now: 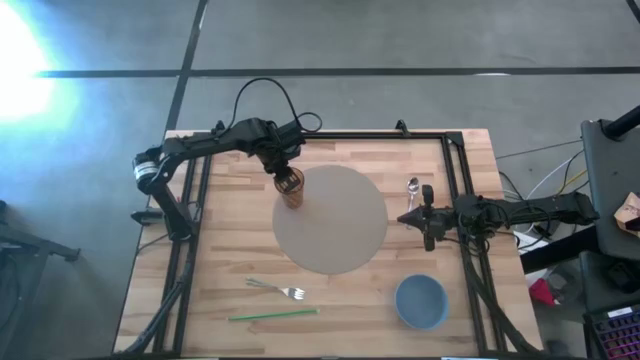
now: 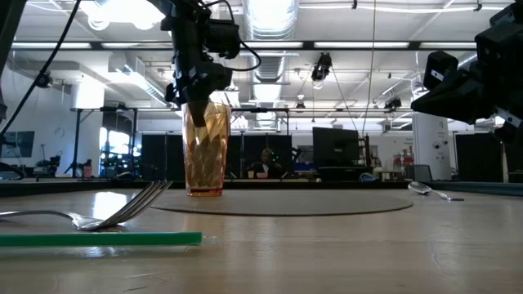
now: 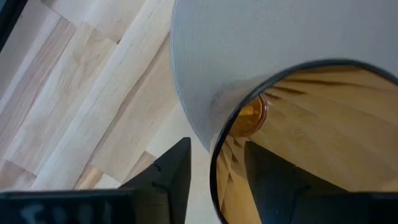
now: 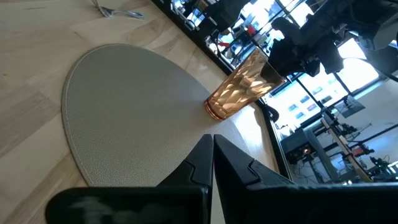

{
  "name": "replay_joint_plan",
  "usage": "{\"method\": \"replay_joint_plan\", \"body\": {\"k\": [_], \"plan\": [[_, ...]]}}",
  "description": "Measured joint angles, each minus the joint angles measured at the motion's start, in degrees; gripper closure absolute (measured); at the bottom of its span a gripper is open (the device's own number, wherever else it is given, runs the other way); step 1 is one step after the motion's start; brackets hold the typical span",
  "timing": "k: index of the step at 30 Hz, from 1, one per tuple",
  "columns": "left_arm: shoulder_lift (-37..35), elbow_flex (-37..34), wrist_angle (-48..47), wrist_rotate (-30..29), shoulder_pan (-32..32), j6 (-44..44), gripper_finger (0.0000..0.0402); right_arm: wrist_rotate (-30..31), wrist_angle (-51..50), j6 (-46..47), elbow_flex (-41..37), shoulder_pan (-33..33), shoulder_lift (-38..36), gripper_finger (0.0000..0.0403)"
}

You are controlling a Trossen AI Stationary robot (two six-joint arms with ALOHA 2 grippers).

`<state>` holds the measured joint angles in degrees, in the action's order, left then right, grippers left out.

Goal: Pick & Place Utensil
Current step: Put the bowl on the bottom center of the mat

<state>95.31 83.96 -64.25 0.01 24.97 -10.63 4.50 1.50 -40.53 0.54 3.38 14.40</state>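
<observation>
An amber faceted plastic cup (image 1: 290, 190) stands upright at the left edge of the round grey mat (image 1: 335, 225); it also shows in the low view (image 2: 205, 147). My left gripper (image 1: 287, 178) points down over the cup's rim and is open. One finger (image 3: 168, 180) is outside the wall and one (image 3: 267, 180) is inside, with a gap on each side of the rim (image 3: 214, 180). My right gripper (image 1: 408, 217) is shut and empty above the table just right of the mat. A spoon (image 1: 413, 187) lies beside it. A fork (image 1: 280, 291) lies near the front.
A green straw (image 1: 273, 314) lies near the table's front edge, just in front of the fork. A blue bowl (image 1: 420, 301) stands at the front right. Black frame rails (image 1: 455, 180) run along the table's sides. The mat's middle is bare.
</observation>
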Motion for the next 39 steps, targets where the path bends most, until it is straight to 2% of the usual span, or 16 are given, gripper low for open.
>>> {"method": "replay_joint_plan", "body": {"k": [12, 22, 32, 39], "plan": [[-0.88, 7.25, -3.64, 0.02, 0.03, 0.47, 0.0252, 0.01, 0.0, 0.02, 0.0, -0.02, 0.0, 0.0394], [-4.27, 13.06, -6.97, -0.02, 0.04, 1.53, 0.025, 0.01, 0.0, -0.07, 0.0, -0.02, 0.0, 0.0394], [-11.16, 13.38, -6.42, 0.1, -0.57, 2.6, 0.025, 0.01, 0.0, 0.0, 0.0, 0.0, 0.0, 0.0394], [-16.34, 12.99, -2.67, 0.1, -3.67, 3.31, 0.025, 0.01, 0.0, 0.02, 0.0, -0.01, 0.0, 0.0394]]}}
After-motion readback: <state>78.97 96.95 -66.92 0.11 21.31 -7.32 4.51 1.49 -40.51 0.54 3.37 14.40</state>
